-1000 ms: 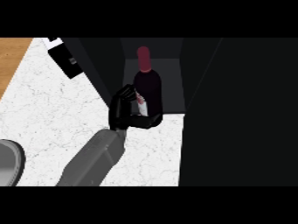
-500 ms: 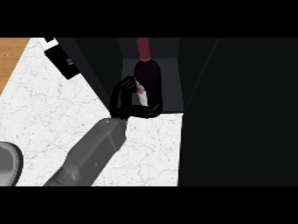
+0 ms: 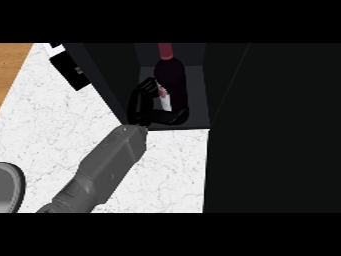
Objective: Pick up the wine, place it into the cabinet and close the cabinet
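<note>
Standing inside the cabinet (image 3: pixel 195 95) — wine (image 3: pixel 174 82) clasped by the left hand's (image 3: pixel 145 107) fingers (image 3: pixel 145 90).

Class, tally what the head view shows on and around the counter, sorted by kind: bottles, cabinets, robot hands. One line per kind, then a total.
Bottles: 1, the wine bottle standing inside the cabinet
Cabinets: 1, the dark cabinet, open at the front
Robot hands: 1, the black hand curled round the bottle
Total: 3
</note>
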You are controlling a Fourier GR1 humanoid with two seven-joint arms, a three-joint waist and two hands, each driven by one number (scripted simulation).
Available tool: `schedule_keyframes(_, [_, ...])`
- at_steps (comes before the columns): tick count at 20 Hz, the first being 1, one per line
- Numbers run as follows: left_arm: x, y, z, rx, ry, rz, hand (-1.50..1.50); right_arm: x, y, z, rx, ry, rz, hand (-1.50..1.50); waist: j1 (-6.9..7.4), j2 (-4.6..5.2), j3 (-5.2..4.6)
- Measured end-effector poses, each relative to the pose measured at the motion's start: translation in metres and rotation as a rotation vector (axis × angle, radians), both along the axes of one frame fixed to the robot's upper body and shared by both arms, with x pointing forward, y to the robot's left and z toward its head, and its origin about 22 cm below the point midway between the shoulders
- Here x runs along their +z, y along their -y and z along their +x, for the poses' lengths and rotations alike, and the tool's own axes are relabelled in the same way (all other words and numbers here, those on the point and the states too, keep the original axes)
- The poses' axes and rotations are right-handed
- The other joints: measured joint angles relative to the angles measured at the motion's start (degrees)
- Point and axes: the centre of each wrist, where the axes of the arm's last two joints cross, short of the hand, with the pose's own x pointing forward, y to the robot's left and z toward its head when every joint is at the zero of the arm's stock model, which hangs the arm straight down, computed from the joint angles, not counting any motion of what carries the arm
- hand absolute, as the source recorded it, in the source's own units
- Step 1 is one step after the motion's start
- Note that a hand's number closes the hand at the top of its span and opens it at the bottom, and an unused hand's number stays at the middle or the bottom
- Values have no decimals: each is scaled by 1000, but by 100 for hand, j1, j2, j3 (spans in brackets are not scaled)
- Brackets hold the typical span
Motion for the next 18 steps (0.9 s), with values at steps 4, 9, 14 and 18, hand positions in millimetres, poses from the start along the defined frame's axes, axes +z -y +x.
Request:
schedule_keyframes(4, [4, -3, 8, 19, -20, 13, 150, 1, 3, 4, 2, 3, -8, -150, -14, 17, -1])
schedule_keyframes(9, [6, -6, 13, 36, -40, 46, 150, 1, 2, 6, 9, 3, -4, -150, -52, 15, 2])
schedule_keyframes(14, [6, -9, 16, 60, -54, 46, 150, 3, -4, 0, 9, 7, -7, -150, -73, 16, 2])
schedule_keyframes(18, [0, -16, 15, 95, -36, 42, 150, -3, -1, 3, 13, 7, -8, -150, -95, 30, 2])
